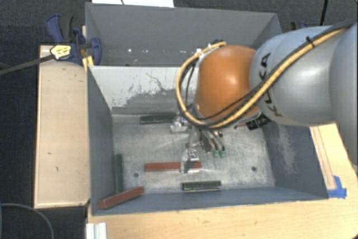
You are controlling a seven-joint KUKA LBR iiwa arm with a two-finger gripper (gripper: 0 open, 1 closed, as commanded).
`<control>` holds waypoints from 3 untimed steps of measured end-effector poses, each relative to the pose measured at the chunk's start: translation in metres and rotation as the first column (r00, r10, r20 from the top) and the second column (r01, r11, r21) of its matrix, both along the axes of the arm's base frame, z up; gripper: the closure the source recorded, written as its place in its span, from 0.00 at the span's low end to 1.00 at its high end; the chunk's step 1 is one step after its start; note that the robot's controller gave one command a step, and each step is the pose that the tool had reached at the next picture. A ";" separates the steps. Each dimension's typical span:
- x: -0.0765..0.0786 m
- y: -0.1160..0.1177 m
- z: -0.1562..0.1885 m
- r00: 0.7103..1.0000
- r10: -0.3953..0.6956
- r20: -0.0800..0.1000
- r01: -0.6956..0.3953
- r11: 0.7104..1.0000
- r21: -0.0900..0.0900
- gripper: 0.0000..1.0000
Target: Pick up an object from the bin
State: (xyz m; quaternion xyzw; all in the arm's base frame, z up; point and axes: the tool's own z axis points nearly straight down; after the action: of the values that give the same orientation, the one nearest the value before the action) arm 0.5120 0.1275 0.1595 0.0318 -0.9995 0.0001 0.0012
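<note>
My gripper [193, 157] hangs below the arm's orange cover, low over the middle of the bin floor. Its tip is at the right end of a flat red-brown stick [162, 166] that lies crosswise on the floor; whether it touches the stick is unclear. A dark green stick [201, 186] lies just in front of the gripper, parallel to the red-brown one. Two small green fittings show right beside the gripper, at the ends of its own hoses.
A dark stick [158, 118] lies near the back wall. Another dark green stick [118, 172] lies lengthwise by the left wall. A second red-brown stick [121, 197] rests in the front left corner. The arm covers the bin's right back part.
</note>
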 end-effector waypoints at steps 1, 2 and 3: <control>0.010 -0.003 0.076 1.000 0.019 0.001 -0.019 1.000 0.000 0.00; 0.006 0.003 0.061 0.999 0.035 0.018 -0.035 0.999 0.004 0.00; 0.011 -0.004 -0.009 0.997 0.072 0.009 -0.072 0.997 0.002 0.00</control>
State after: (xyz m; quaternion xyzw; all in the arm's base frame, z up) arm 0.5233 0.1238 0.1503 0.0677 -0.9977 -0.0006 -0.0036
